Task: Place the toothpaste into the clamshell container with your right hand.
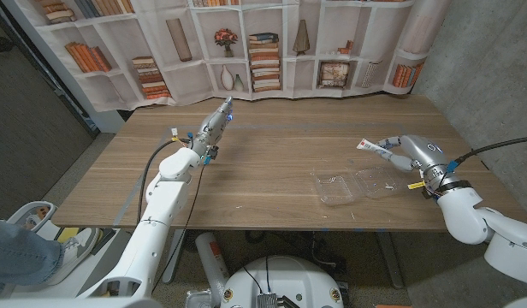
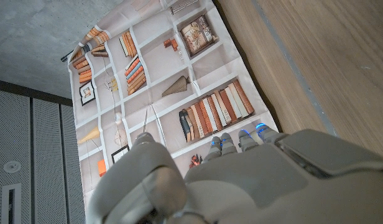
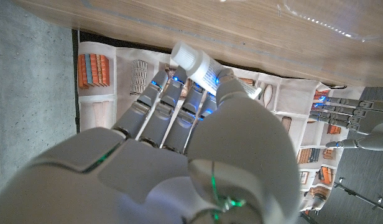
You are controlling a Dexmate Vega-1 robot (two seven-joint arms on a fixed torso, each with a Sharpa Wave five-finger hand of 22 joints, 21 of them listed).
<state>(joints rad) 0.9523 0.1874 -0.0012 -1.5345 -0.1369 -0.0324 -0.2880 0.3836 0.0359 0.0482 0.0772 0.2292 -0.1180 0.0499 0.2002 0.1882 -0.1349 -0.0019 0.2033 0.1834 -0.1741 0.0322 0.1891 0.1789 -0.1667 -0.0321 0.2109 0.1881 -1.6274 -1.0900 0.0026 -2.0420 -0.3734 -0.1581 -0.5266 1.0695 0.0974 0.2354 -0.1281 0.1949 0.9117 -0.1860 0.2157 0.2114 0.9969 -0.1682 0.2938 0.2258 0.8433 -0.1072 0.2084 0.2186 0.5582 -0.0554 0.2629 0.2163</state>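
Toothpaste, a small white tube with blue print and a white cap [image 1: 374, 150], sits above the table, pinched between thumb and fingers of the right hand [image 1: 411, 154], just beyond the clear plastic clamshell container [image 1: 356, 186] lying open on the wooden table [image 1: 263, 162]. It looks light, soft-bodied and slick; a mid-tube grip seems safest. The left hand [image 1: 214, 128] holds nothing, fingers straight and close together.

Robot lab or test cell, dressed to pass for a home. Wooden table [image 1: 272, 158] at frame centre, bare concrete wall [image 1: 477, 68] at upper right, dark panelled wall [image 1: 32, 94] at left. Across the top hangs a printed bookshelf backdrop [image 1: 246, 43], a wrinkled cloth rather than real shelves. Cables trail off the robot arms.
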